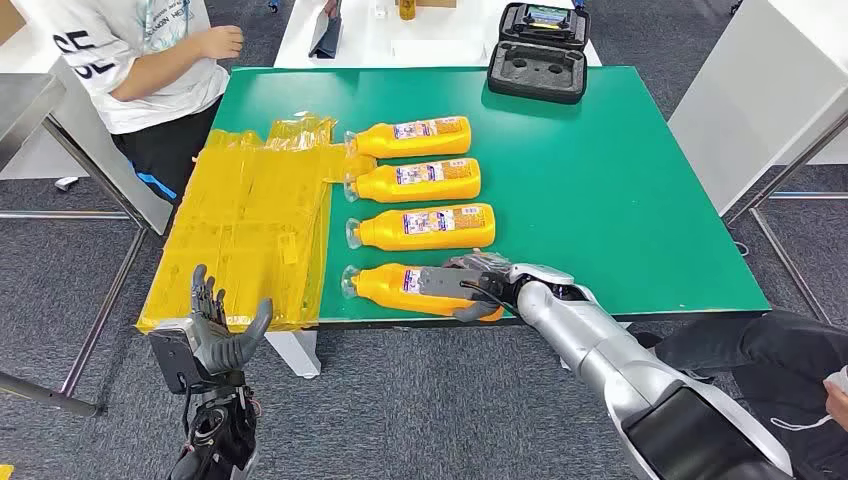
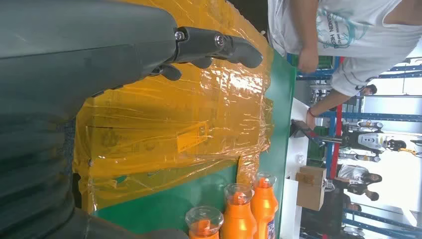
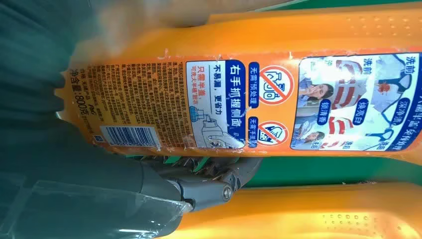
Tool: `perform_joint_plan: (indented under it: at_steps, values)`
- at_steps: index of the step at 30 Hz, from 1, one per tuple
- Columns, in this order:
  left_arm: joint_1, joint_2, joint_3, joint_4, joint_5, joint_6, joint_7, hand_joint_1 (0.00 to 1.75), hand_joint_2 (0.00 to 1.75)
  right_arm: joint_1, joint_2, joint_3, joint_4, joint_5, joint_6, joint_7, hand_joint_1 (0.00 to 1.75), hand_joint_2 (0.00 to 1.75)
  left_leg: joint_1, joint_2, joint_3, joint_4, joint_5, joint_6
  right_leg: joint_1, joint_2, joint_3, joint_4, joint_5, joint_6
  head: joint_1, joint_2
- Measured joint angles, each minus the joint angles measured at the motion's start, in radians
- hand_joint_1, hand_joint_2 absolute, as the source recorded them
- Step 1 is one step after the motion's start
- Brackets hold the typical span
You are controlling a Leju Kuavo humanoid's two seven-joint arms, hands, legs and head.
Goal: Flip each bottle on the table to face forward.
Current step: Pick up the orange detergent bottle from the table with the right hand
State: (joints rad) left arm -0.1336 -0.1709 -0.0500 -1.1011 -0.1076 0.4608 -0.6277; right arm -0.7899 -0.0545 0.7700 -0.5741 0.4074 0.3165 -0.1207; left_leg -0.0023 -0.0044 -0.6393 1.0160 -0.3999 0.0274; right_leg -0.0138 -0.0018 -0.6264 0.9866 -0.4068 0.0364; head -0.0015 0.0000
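The right hand wraps its fingers around the nearest bottle, lying at 6 o'clock on the green counter. The plastic looks smooth and slippery, probably full and heavy; gripping mid-body seems best. The left hand is raised with fingers spread.

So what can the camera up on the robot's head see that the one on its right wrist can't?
Only the head view takes in the whole scene: the green table, four orange bottles lying in a row, the yellow film-wrapped sheet, a black case, the raised left hand and a person at the far corner.

Only the right wrist view shows the nearest bottle's label up close: barcode, printed text and little pictures.

Both show the right hand gripping that nearest bottle, with the next bottle beside it.
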Motion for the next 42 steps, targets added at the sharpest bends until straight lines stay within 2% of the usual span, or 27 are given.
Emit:
perform_joint_plan:
  at_steps: [6, 18, 23, 32, 38, 42]
  values:
    - [0.023, -0.001, 0.008, -0.030, -0.002, -0.006, 0.002, 0.00, 1.75, 0.021, 0.007, -0.029, -0.020, -0.043, -0.058, -0.049, 1.75, 1.75, 0.000, 0.000, 0.000, 0.000, 0.000, 0.000, 0.000, 0.000, 0.000, 0.000, 0.000, 0.000, 0.000, 0.000]
    - [0.081, -0.009, 0.025, -0.125, 0.018, -0.068, 0.001, 0.00, 1.75, 0.099, 0.025, -0.194, -0.217, -0.203, -0.190, -0.274, 1.74, 1.75, 0.000, 0.000, 0.000, 0.000, 0.000, 0.000, 0.000, 0.000, 0.000, 0.000, 0.000, 0.000, 0.000, 0.000]
    - [0.097, -0.009, 0.025, -0.156, 0.078, -0.160, 0.008, 0.00, 1.75, 0.153, 0.041, -0.245, -0.276, -0.232, -0.234, -0.353, 1.75, 1.75, 0.000, 0.000, 0.000, 0.000, 0.000, 0.000, 0.000, 0.000, 0.000, 0.000, 0.000, 0.000, 0.000, 0.000]
    - [0.097, -0.006, -0.027, -0.182, 0.225, -0.450, 0.073, 0.00, 1.75, 0.336, 0.080, -0.290, -0.378, -0.224, -0.287, -0.475, 1.74, 1.75, 0.000, 0.000, 0.000, 0.000, -0.001, 0.000, 0.000, 0.000, -0.001, 0.000, -0.001, 0.000, 0.000, 0.000]
    - [0.089, -0.003, -0.083, -0.193, 0.248, -0.511, 0.096, 0.00, 1.75, 0.396, 0.126, -0.291, -0.380, -0.206, -0.300, -0.537, 1.71, 1.75, 0.000, 0.000, 0.000, 0.000, -0.001, -0.001, 0.000, 0.000, -0.001, 0.000, -0.001, -0.001, 0.000, 0.000]
    - [0.075, 0.001, -0.115, -0.194, 0.253, -0.537, 0.108, 0.00, 1.75, 0.420, 0.158, -0.289, -0.377, -0.191, -0.312, -0.546, 1.72, 1.75, 0.000, 0.000, 0.000, 0.000, -0.001, 0.000, 0.000, 0.000, -0.001, 0.000, -0.001, -0.001, 0.000, 0.000]
